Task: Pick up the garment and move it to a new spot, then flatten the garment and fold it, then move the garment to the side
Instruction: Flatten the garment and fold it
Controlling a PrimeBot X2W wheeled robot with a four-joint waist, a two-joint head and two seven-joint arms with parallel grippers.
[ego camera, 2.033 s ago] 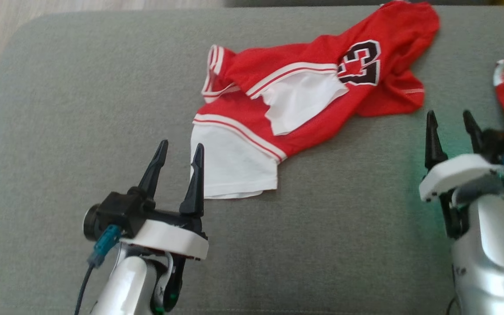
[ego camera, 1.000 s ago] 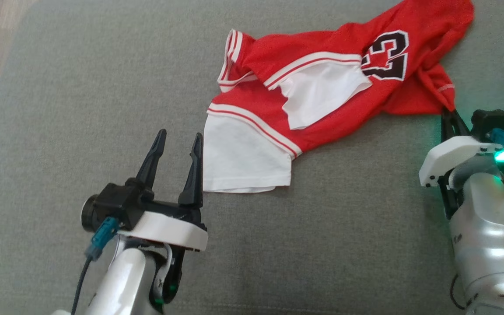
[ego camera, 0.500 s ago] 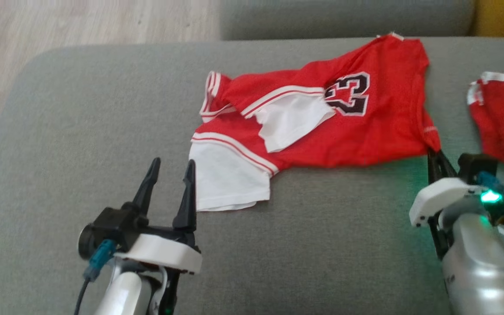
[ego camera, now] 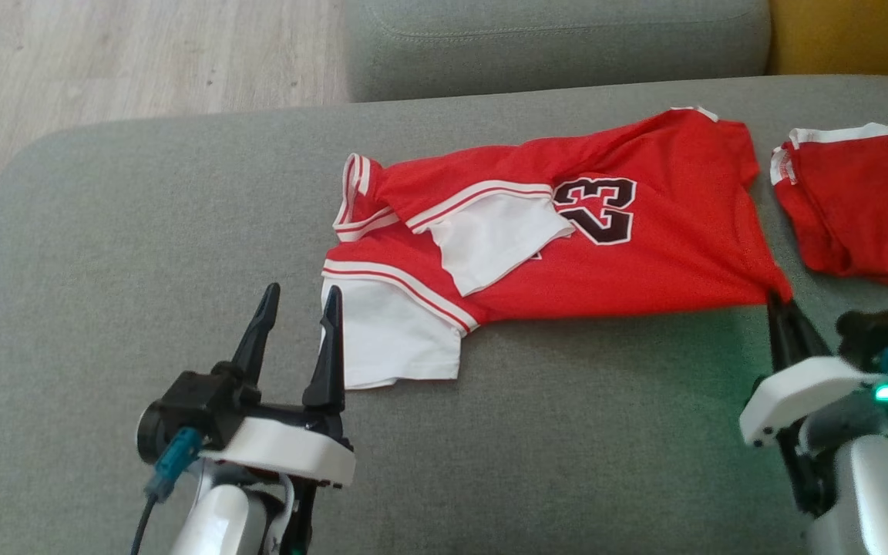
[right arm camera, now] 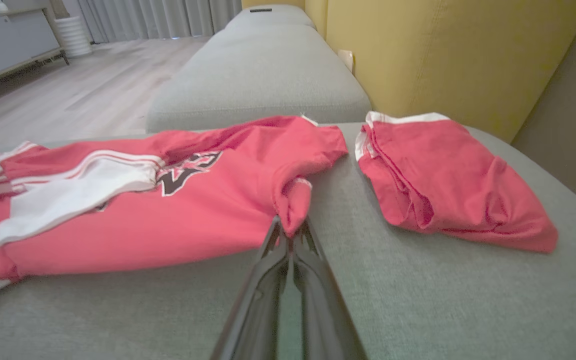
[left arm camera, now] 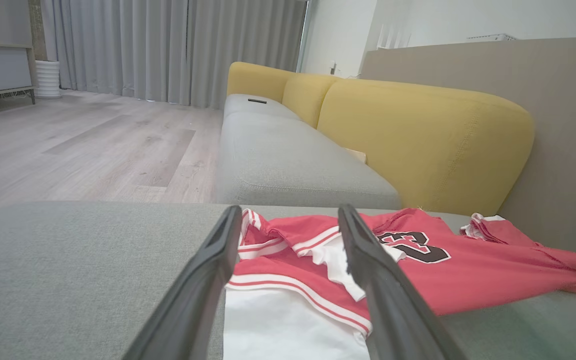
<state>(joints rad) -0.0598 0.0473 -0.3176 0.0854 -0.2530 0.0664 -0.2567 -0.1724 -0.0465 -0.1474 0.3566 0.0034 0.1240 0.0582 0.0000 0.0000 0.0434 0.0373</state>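
A red and white jersey with a black 23, the garment (ego camera: 629,254) (left arm camera: 468,272) (right arm camera: 208,205), lies crumpled across the grey cushion (ego camera: 143,223). My right gripper (ego camera: 777,301) (right arm camera: 290,232) is shut on the garment's near right corner, which bunches up between the fingertips. My left gripper (ego camera: 301,301) (left arm camera: 288,220) stands open just left of the white lower end of the garment, touching nothing; in the left wrist view the white cloth (left arm camera: 288,325) shows between its fingers.
A second red piece of clothing (ego camera: 852,200) (right arm camera: 448,175) lies folded to the right of the garment. A yellow sofa back (left arm camera: 418,135) rises behind, and another grey cushion (ego camera: 552,46) lies beyond. Wooden floor (ego camera: 128,54) lies past the cushion's left edge.
The head camera has tilted, so more of the far cushion shows. My right gripper has closed on the garment's right corner and drawn it toward me, spreading the red cloth flatter. The left gripper stayed put.
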